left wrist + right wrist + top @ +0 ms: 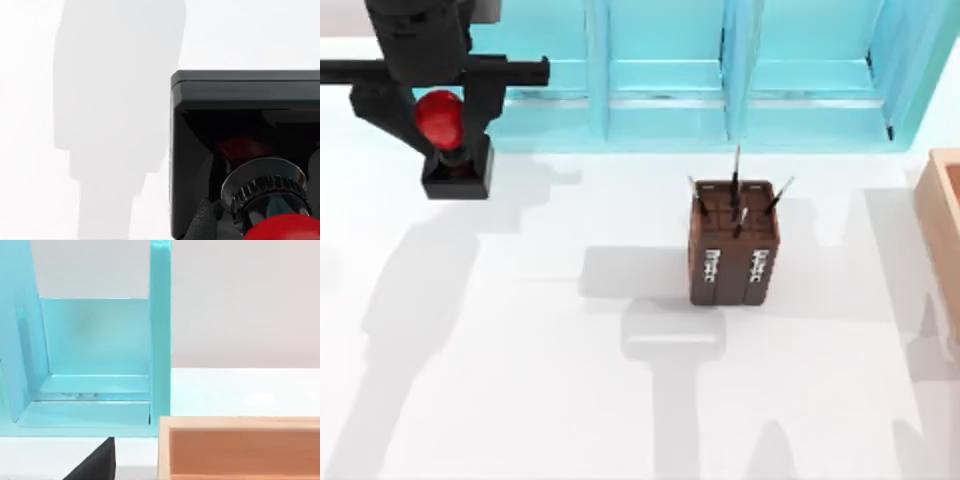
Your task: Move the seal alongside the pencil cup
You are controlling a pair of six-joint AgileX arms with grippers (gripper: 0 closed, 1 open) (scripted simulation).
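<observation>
Holding seal [442, 125] by its knob, left tool [440, 118] sits far-left; cup [734, 245] lies well right and nearer.

In the top view the left arm runs off the upper edge, and the left claw [448, 135] covers the sides of the seal's [447, 150] red knob — whether its fingers press the knob cannot be made out. The tan wooden box [942, 235] is cut by the right edge, leaving just a strip. The pale markings on the pencil cup [734, 250] are too small to read. In the left wrist view the seal [245, 150] is cropped at the right and lower edges — its knob barely enters. In the right wrist view the tan box [240, 447] and the teal shelf [95, 365] are both clipped.
</observation>
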